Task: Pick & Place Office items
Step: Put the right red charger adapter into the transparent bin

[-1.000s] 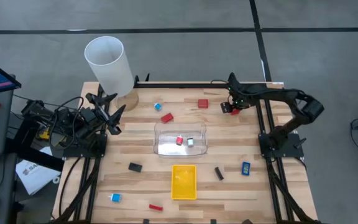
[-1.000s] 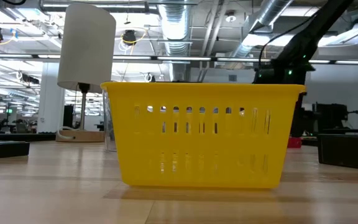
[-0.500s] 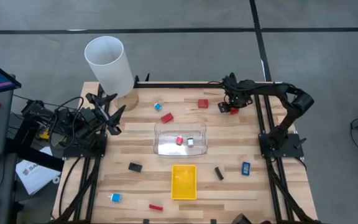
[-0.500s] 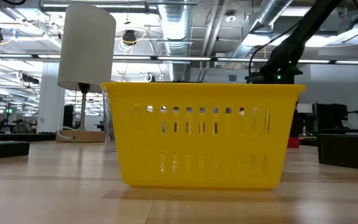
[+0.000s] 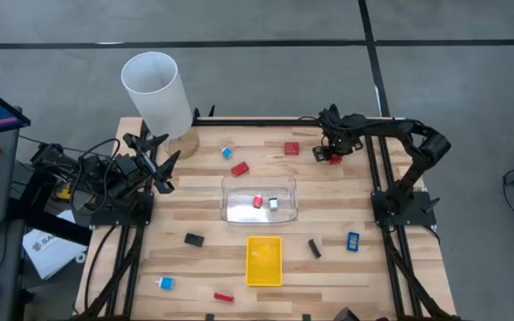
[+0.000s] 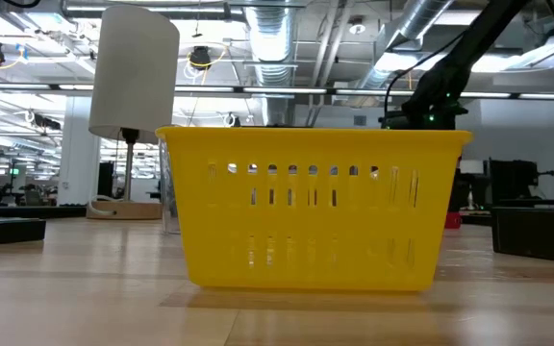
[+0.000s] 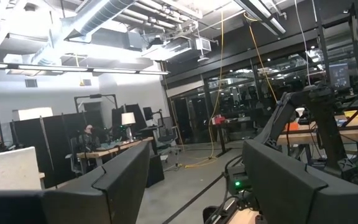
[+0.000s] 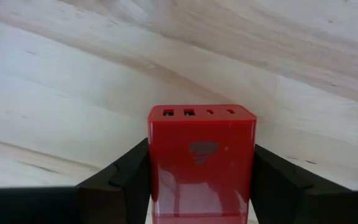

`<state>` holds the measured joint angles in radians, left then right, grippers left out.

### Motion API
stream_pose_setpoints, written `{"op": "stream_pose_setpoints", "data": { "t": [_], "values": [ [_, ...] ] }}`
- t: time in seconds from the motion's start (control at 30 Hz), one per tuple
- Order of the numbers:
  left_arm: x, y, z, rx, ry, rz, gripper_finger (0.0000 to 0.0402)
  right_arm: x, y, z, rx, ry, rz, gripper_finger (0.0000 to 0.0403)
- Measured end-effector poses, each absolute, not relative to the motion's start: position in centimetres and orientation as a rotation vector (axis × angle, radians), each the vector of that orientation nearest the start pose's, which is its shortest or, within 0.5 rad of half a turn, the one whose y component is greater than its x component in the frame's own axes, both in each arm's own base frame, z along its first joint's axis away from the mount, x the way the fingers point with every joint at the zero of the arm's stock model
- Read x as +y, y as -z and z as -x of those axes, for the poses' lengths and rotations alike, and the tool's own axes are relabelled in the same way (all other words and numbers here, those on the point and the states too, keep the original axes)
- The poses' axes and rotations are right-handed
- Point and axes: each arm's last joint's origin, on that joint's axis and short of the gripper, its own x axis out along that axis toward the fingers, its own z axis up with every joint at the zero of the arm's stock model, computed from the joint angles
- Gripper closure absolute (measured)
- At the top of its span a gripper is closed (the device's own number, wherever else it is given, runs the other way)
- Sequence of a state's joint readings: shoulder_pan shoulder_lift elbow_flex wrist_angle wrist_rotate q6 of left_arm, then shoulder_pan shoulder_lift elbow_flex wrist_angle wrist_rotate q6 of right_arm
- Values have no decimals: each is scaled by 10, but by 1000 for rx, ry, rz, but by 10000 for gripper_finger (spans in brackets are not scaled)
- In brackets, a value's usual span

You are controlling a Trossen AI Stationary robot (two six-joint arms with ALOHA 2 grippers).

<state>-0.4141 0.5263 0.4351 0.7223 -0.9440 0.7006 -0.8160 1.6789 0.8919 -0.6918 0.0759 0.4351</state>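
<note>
At the far right of the pale plank table [image 5: 328,267], the right gripper [image 5: 332,154] clasps a glossy red block [image 8: 202,163], boxy with small slots along its top face, both dark fingers [image 8: 123,180] pressed against its sides. The left gripper [image 5: 154,153] waits far left, jaws parted and empty.

Hidden behind the basket
The yellow tray [image 6: 315,207] is blocking most of the table [image 6: 65,288]; far items are hiding.
</note>
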Motion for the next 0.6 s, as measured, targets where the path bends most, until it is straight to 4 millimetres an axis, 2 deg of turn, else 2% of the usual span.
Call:
{"op": "stream_pose_setpoints", "data": {
  "t": [0.37, 0.6],
  "values": [
    [-23, -324, -110, -290, -649, -269, 149, -183, -180, -188, 1109, 1004, -826, 204],
    [-23, -323, -110, -282, -650, -275, 149, -151, -205, -207, 1000, 888, -787, 204]
  ]
}}
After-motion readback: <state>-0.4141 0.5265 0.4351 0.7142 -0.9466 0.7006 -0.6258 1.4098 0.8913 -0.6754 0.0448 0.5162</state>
